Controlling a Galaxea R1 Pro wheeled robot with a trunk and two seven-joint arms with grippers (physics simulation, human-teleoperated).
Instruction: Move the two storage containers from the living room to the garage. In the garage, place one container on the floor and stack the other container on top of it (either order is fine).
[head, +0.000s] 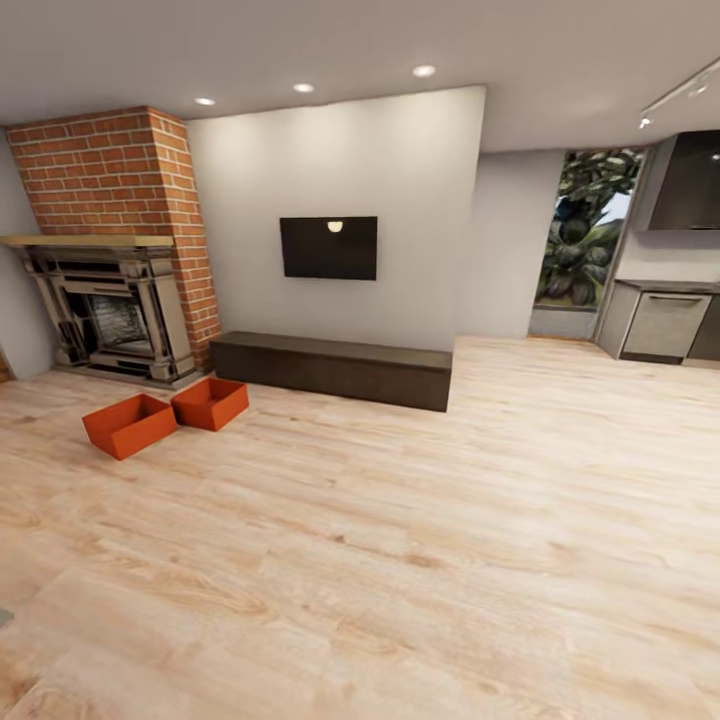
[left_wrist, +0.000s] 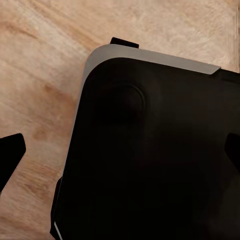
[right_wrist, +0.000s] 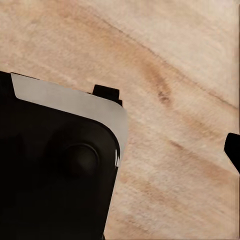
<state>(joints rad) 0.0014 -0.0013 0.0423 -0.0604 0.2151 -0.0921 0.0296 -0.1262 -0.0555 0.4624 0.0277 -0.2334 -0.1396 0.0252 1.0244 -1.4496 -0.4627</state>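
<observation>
My left pincer and right pincer hang over bare plank floor beside my dark base; just fingertip slivers show, so I cannot tell how wide either gapes, and nothing's in them that I can see. Out ahead, both bins sit by the fireplace: the nearer bin and the farther bin touch at a corner, mouths up, long sides running slantwise away from the hearth. Nothing's moved yet, I'd say. Fetching, hauling, stacking all remain.
</observation>
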